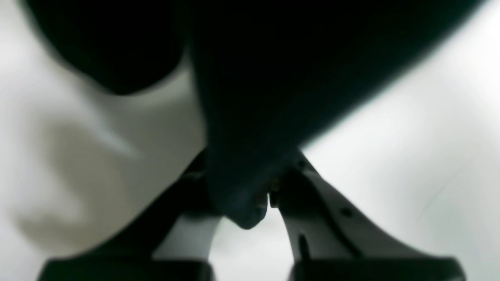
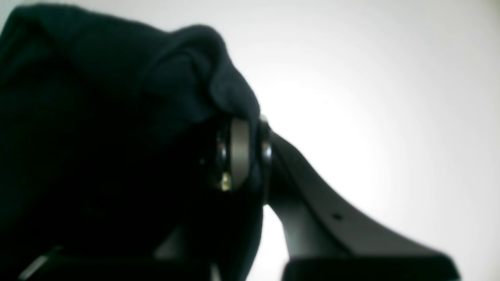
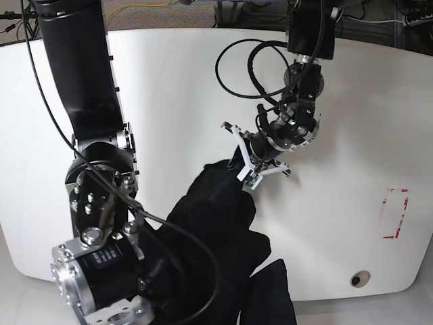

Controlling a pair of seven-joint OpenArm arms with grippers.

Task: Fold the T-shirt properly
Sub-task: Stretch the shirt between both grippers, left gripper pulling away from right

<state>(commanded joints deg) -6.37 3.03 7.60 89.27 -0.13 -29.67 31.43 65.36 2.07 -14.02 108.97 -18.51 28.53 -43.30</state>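
The T-shirt point(image 3: 223, 223) is a bunched black heap, lifted off the white table point(image 3: 176, 88) at the front centre; no print shows. In the base view my left gripper point(image 3: 245, 173) pinches the heap's top edge. The left wrist view shows that gripper point(image 1: 250, 173) shut on a dark fold of the T-shirt point(image 1: 273, 78), which hangs in front of the lens. My right gripper point(image 2: 244, 154) is shut on the T-shirt point(image 2: 97, 136) too, and cloth drapes over its left finger. In the base view, cloth and my right arm point(image 3: 101, 203) hide that gripper.
A red-outlined mark point(image 3: 396, 213) lies near the table's right edge, with a small round hole point(image 3: 358, 278) by the front edge. Black cables point(image 3: 250, 64) loop beside my left arm. The table's front edge runs just under the hanging cloth.
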